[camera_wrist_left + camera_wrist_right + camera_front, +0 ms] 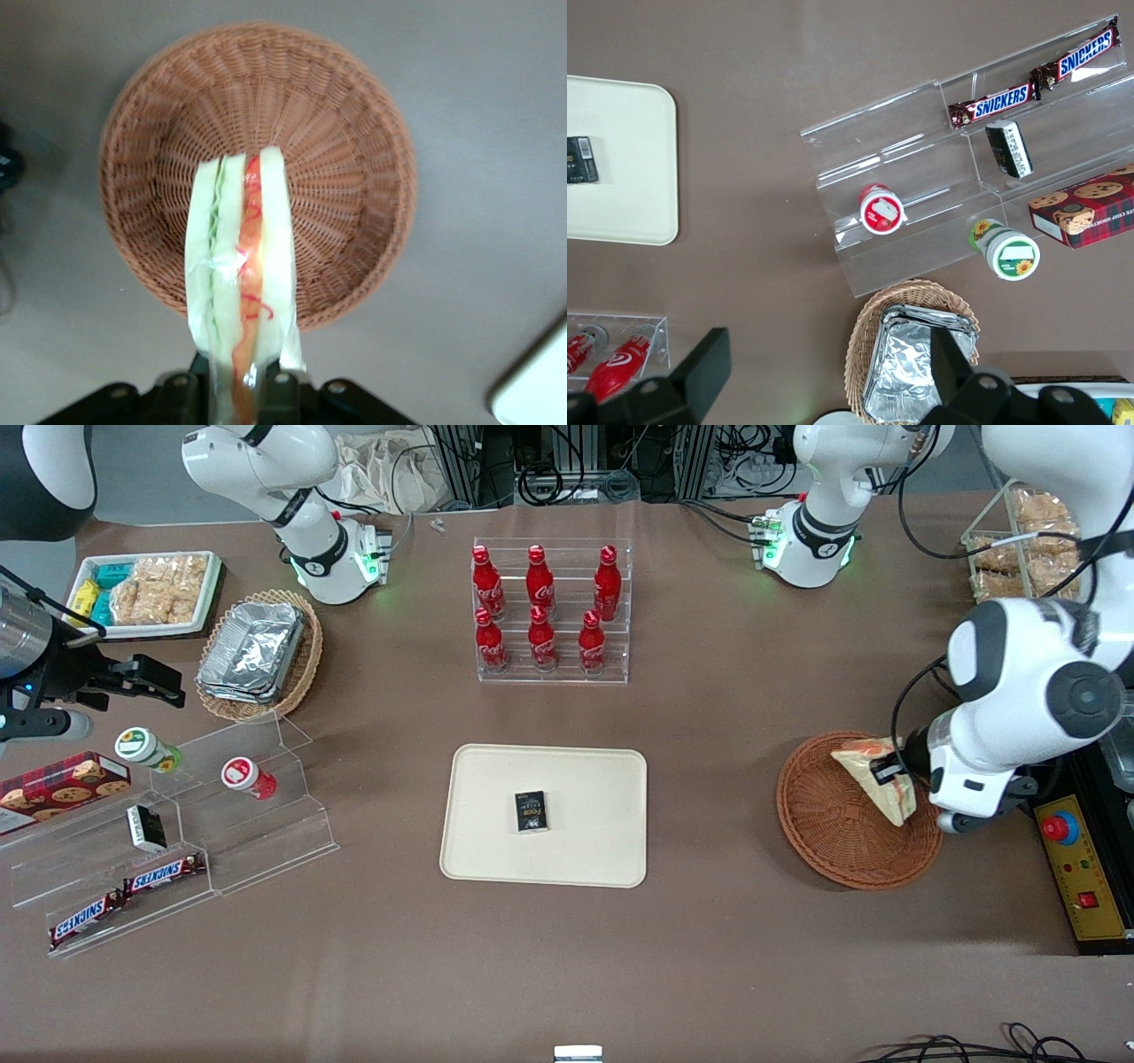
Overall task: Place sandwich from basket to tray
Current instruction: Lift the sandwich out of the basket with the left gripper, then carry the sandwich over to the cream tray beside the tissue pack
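My left gripper is shut on the wrapped sandwich and holds it just above the round reddish-brown basket, at the working arm's end of the table. In the left wrist view the sandwich stands on edge between the black fingers, its pale bread and red-orange filling facing the camera, with the basket beneath it. The cream tray lies at mid-table, about a basket's width away from the basket toward the parked arm's end. A corner of the tray also shows in the wrist view.
A small black packet lies on the tray. A clear rack of red bottles stands farther from the front camera than the tray. A control box with a red button sits beside the basket. Clear steps with snacks stand toward the parked arm's end.
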Robot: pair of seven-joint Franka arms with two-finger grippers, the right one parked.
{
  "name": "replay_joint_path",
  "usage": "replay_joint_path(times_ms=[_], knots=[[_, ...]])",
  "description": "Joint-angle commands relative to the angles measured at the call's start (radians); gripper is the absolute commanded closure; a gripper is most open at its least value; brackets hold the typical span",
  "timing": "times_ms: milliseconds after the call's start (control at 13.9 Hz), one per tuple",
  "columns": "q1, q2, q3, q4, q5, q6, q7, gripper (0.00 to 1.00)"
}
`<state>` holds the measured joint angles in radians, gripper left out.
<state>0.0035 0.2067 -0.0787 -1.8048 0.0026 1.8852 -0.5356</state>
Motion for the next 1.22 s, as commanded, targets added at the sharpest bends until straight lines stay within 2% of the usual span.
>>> replay_joint_path(times_ms=[0,216,503,1007,1150], knots=[[-0.007,0.014,0.003,0.160,-0.010,-0.158,0.041,1.00],[-0.007,0.011,-0.009,0.232,-0.067,-0.264,0.104,1.00],[-0.007,0.019,-0.102,0.234,-0.072,-0.259,0.109,1.00],[-0.013,0.094,-0.301,0.242,-0.059,-0.144,0.112,1.00],[-0.074,0.141,-0.312,0.242,-0.018,-0.071,0.105,1.00]])
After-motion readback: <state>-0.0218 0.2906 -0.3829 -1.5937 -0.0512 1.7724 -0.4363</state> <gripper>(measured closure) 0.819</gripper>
